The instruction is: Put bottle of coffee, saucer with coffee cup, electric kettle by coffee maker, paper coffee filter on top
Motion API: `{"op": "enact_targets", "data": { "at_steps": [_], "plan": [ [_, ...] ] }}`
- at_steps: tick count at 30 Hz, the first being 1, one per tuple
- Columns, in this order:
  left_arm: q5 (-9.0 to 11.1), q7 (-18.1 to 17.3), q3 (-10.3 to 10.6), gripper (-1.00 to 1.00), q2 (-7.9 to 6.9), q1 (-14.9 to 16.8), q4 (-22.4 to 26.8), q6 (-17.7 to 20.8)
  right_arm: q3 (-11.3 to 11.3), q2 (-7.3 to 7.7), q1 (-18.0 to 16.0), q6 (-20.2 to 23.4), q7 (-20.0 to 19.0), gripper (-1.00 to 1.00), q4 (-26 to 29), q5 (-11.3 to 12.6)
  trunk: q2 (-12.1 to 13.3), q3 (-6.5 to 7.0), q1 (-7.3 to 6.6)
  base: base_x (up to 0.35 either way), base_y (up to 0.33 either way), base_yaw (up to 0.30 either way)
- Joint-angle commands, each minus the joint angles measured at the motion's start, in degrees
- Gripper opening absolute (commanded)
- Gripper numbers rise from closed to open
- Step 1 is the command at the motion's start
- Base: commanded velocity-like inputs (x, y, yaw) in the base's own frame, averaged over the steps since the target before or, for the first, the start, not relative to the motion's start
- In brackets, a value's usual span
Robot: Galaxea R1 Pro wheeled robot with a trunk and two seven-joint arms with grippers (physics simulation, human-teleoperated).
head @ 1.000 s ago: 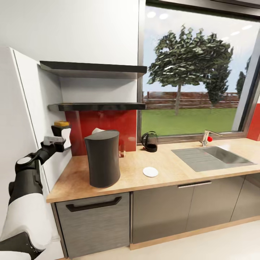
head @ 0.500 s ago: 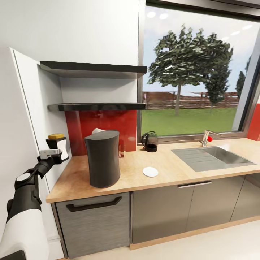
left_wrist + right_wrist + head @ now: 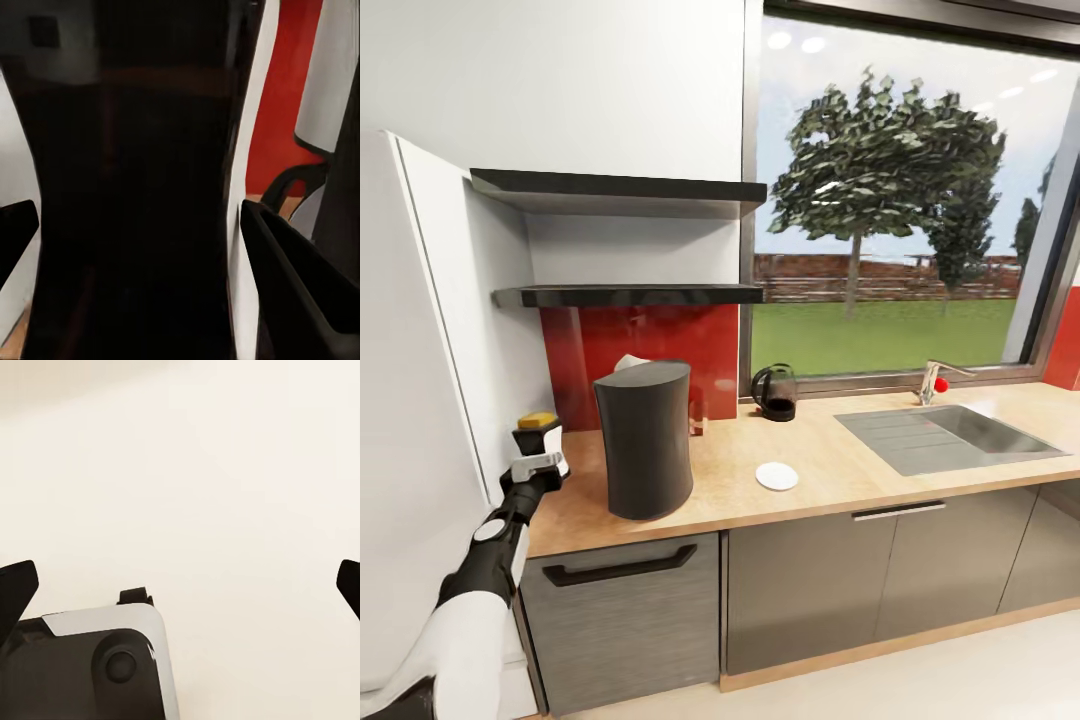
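1. One bottle of coffee (image 3: 541,431), pinched in the left gripper (image 3: 540,462), hangs over the kitchen countertop (image 3: 790,470).
2. Next: set it beside the coffee maker (image 3: 645,438).
3. Right gripper (image 3: 180,585) jaws are spread.

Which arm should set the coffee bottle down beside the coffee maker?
Left. Its left gripper holds the bottle of coffee just beside the coffee maker, low over the kitchen countertop.
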State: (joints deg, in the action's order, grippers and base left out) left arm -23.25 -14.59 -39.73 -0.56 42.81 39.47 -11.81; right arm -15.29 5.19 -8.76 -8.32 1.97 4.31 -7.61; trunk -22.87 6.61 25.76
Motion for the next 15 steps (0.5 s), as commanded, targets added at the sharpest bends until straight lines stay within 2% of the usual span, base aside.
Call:
{"op": "enact_targets", "data": {
  "at_steps": [1, 5, 8, 9, 11, 15],
  "plan": [
    [-0.55, -0.43, -0.44, -1.0, 0.08, 0.08, -1.31, -1.74, -0.44, -0.01, -0.03, -0.21, 0.14, 1.0, -0.09, -0.59, -0.05, -0.02, 0.02, 0.0, 0.0, 0.0],
    [-0.57, -0.43, -0.36, -1.0, 0.04, 0.07, -4.62, -5.45, -0.44, -0.01, -0.03, -0.21, 0.14, 1.0, -0.09, -0.6, -0.05, -0.02, 0.02, 0.0, 0.0, 0.0],
    [-0.58, -0.44, -0.42, -1.0, 0.02, -0.06, -5.52, -6.39, -0.44, -0.01, -0.03, -0.21, 0.14, 1.0, -0.11, -0.6, -0.05, -0.02, 0.02, 0.0, 0.0, 0.0],
    [-0.53, -0.4, -0.43, -1.0, -0.15, -1.01, -5.62, -6.59, -0.44, -0.01, -0.03, -0.21, 0.14, 1.0, -0.13, -0.62, -0.05, -0.02, 0.02, 0.067, 0.0, 0.0],
    [-0.5, -0.37, -0.32, -1.0, -0.23, -2.79, -5.27, -6.8, -0.44, -0.01, -0.03, -0.21, 0.14, 1.0, -0.12, -0.61, -0.05, -0.02, 0.02, 0.201, 0.0, 0.0],
    [-0.46, -0.35, -0.34, -1.0, -0.23, -3.95, -4.9, -6.93, -0.44, -0.01, -0.03, -0.21, 0.14, 1.0, -0.12, -0.62, -0.05, -0.02, 0.02, 0.3, 0.0, 0.0]
  ]
}}
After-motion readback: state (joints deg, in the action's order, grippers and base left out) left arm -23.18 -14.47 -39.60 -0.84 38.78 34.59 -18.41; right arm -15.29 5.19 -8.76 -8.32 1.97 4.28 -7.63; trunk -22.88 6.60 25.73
